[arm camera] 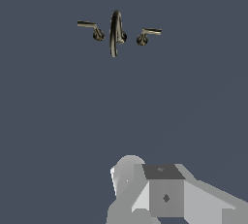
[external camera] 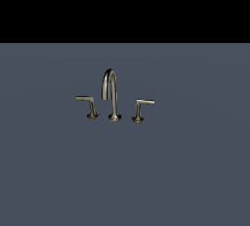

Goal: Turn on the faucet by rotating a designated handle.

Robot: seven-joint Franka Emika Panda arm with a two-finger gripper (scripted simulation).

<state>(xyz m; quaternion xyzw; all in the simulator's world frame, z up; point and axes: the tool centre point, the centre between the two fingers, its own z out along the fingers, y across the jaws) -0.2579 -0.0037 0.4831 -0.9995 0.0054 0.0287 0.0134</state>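
A flat slate-grey surface (external camera: 125,171) under black fills both views. The gripper (arm camera: 145,194) is seen only in part, so its state cannot be told; it is held well apart from the faucet (external camera: 112,93). The handle (external camera: 141,107) stands on the exterior view's right, untouched, presumably awaiting approach.

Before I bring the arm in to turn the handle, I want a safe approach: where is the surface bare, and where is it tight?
The grey surface is bare on every side of the faucet, and outward of the handle towards the exterior view's right. The only tight spots are the gaps between the spout and each lever post. The gripper is well clear.
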